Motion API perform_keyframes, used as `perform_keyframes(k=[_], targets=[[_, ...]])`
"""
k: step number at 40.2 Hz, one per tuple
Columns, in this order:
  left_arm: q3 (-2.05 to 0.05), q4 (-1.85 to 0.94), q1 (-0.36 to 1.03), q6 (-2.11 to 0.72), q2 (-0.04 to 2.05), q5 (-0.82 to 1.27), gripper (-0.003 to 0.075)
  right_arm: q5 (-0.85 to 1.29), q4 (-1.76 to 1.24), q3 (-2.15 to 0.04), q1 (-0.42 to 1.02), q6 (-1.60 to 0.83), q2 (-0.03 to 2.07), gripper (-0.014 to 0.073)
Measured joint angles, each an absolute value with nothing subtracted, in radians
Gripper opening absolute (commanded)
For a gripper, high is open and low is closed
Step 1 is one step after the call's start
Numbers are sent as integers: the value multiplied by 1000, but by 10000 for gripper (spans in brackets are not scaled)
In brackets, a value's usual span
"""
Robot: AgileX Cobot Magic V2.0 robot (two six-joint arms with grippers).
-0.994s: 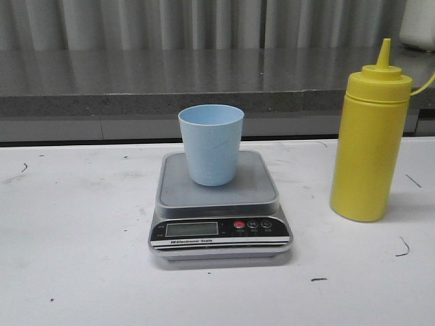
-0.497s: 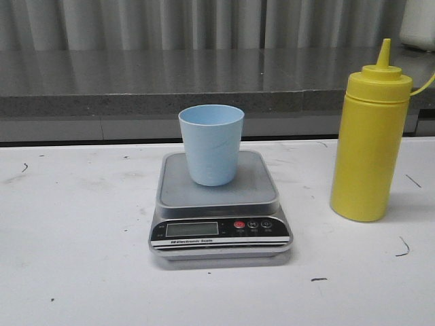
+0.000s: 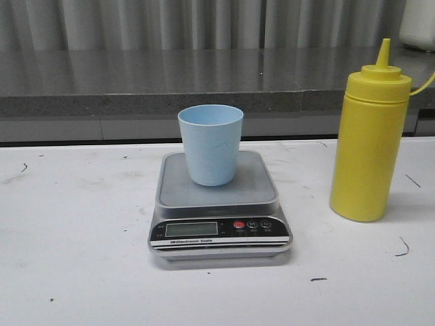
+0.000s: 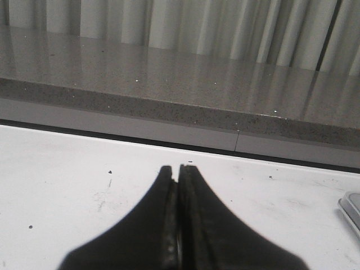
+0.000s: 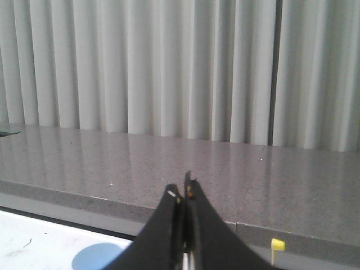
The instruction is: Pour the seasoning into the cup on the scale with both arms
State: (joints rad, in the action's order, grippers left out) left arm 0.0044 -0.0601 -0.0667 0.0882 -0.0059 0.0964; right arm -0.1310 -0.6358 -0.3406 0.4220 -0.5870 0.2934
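Standing upright right of scale (image 3: 219,197): seasoning (image 3: 369,146); cup (image 3: 211,144) on platform. Left gripper (image 4: 179,169), right gripper (image 5: 183,194) fingers pressed together, empty. Bottle likely soft, smooth; grasp mid-body.

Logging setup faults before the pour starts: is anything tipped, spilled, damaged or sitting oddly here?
Nothing stands out. The small pale blue plastic cup stands upright on the flat silver-grey scale, and the tall yellow squeeze bottle stands upright and capped, apart from the scale. No spill shows. The left gripper and right gripper are shut and empty.
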Motion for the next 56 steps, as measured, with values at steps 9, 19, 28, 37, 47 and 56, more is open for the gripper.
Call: perform_keyframes(k=[9,19,28,37,47,56], targets=[[4,-60,-67,86,-6,96,-20,-131,-636,-341,422,-587,293,-61],[4,-60,-67,86,-6,96,-20,-131,-636,-341,422,-587,293,-61],[4,-60,-67,86,-6,96,-20,-131,-636,-341,422,-587,293,-61],[4,-60,-67,86,-6,96,-20,-131,-636,-341,422,-587,293,-61],[4,-60,-67,86,-6,96,-20,-111,-265,-320,422,-381,293,-61],[4,-60,-67,86,-6,96,-20,-101,137,-237,420,-64,293,-61]])
